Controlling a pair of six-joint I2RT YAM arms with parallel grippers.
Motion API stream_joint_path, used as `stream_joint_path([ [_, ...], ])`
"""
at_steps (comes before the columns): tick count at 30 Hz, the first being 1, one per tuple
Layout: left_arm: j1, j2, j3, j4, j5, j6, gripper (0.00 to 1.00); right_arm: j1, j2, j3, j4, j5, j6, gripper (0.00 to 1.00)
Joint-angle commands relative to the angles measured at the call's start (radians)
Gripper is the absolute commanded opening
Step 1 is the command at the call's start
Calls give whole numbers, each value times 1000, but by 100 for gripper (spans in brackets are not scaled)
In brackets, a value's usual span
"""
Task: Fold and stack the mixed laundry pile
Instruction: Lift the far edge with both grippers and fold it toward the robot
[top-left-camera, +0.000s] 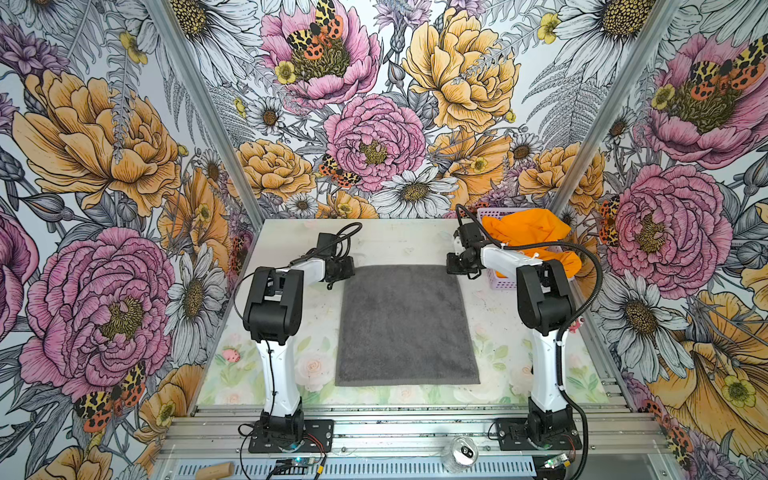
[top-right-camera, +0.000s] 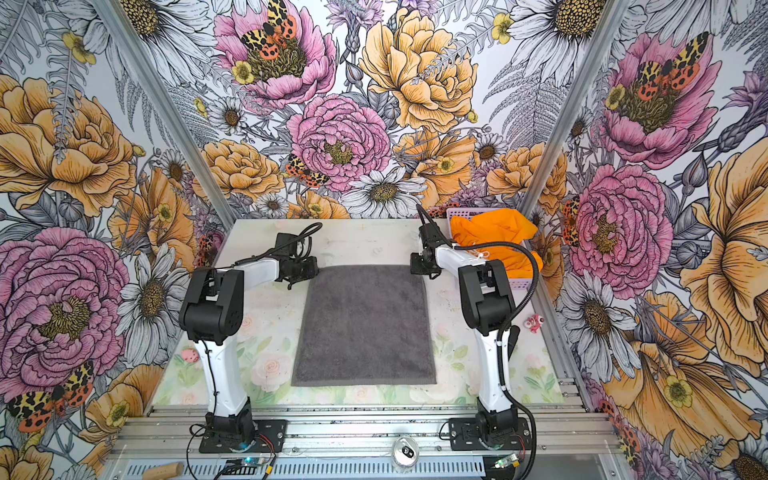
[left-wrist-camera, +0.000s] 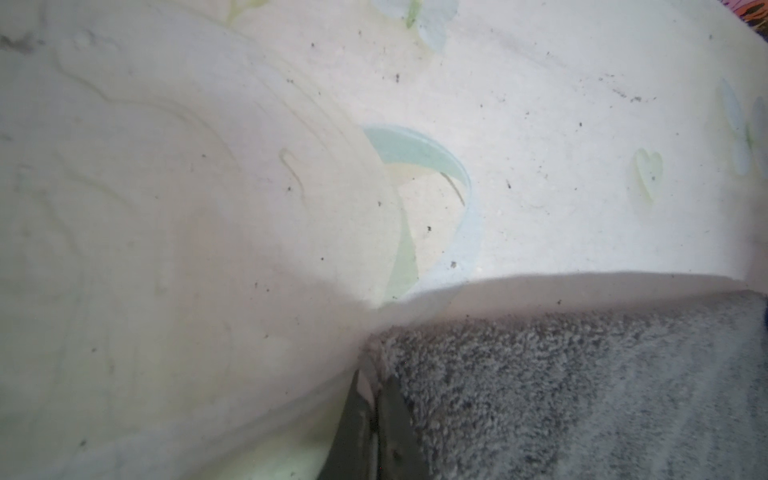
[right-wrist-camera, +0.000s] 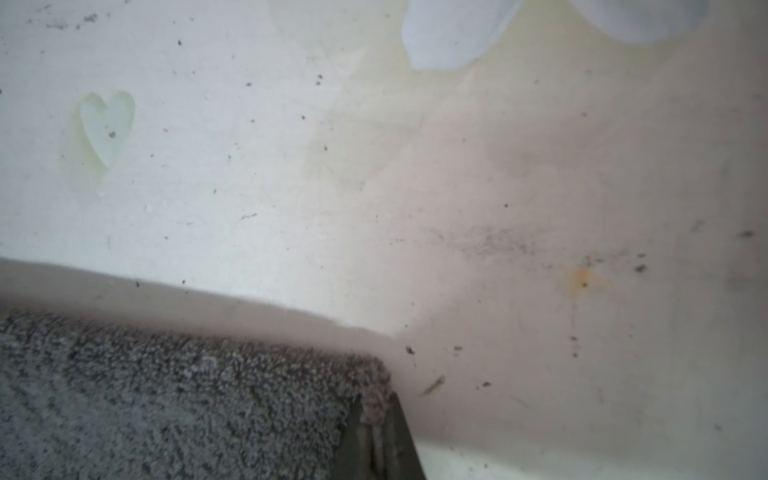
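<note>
Floral wallpaper closes in a pale, flower-printed counter (top-left-camera: 399, 245). On it the dark grey towel (top-left-camera: 405, 324) lies spread flat, a single smooth layer as far as both top views show, with no fold made in it. Taking the towel as the mark, the left tool (left-wrist-camera: 376, 374) is clenched on its far left corner, with a tuft of terry pinched between the jaws in the left wrist view. The right tool (right-wrist-camera: 376, 405) is clamped the same way on the far right corner. Both corners sit at or barely above the counter, and I cannot tell which. The orange shorts (top-left-camera: 528, 232) are heaped in the lavender basket (top-left-camera: 505, 282), which stands just beyond the towel's far right corner, and part of the cloth spills over the basket's rim. By my reading the task is at an early stage: the towel is laid out and gripped, apparently for a first fold that would carry its far edge toward its near edge. That fold and any further ones are left to do. The shorts have yet to be taken out, flattened, folded and stacked with the towel, and nothing is stacked so far.
</note>
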Motion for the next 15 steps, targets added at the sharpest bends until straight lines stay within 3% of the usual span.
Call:
stream_joint_path([
  [1,13,-95,-30,15,20,0,0,-5,-92,-37,11,-8,-27,0],
  [15,15,-467,-316,-10,47,-52,0,9,-446,-365,48,-118,6,0],
])
